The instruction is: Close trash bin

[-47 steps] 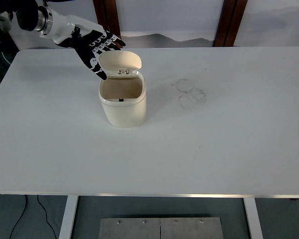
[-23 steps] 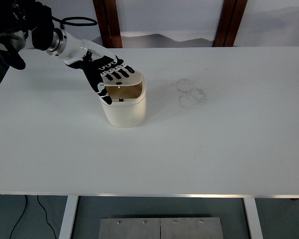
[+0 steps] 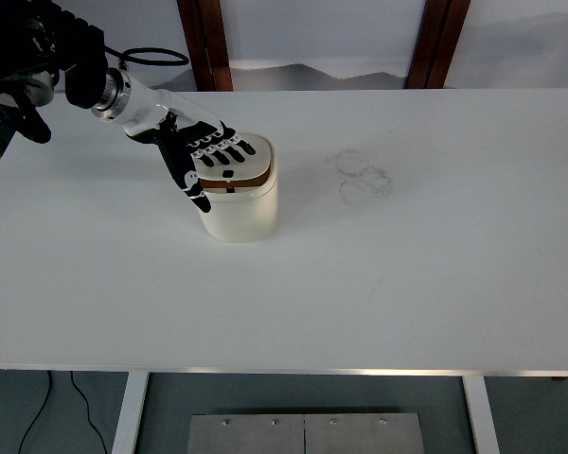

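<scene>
A small cream trash bin (image 3: 241,210) stands on the white table (image 3: 360,284), left of centre. Its flap lid (image 3: 251,166) lies nearly flat over the opening, with a narrow dark gap showing at the front. My left hand (image 3: 208,156) rests flat on top of the lid, fingers spread and pointing right, holding nothing. The thumb hangs down along the bin's left side. The black left arm reaches in from the upper left corner. My right arm is out of view.
Faint ring marks (image 3: 363,177) stain the tabletop to the right of the bin. A black cable (image 3: 151,57) loops behind the left arm near the far edge. Two dark wooden posts (image 3: 204,43) stand behind the table.
The lid was standing open a second ago. My left hand came over it from behind and pressed it down, moving forward and lower, and the lid now lies almost flat.
</scene>
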Motion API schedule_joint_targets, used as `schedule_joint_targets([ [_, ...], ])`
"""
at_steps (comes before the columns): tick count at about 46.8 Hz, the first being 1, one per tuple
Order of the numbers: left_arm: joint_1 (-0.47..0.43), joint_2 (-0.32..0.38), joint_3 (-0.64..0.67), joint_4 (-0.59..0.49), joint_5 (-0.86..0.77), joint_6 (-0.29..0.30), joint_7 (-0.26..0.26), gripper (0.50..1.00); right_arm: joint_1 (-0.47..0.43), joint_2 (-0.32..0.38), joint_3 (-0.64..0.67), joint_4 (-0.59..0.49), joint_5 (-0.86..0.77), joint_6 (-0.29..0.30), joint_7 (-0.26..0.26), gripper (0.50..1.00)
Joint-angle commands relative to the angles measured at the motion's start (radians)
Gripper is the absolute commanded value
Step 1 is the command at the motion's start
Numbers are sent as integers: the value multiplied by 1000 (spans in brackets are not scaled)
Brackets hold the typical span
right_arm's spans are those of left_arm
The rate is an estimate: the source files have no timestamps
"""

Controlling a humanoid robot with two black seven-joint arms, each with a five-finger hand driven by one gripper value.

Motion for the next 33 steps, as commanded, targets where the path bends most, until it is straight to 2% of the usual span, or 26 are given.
schedule_joint_targets([
  [1, 3, 0, 10, 1, 0, 0, 0, 1000, 0, 0, 0, 0, 0, 0, 1, 995],
  [33, 26, -11, 30, 1, 0, 0, 0, 1000, 0, 0, 0, 0, 0, 0, 0, 995],
])
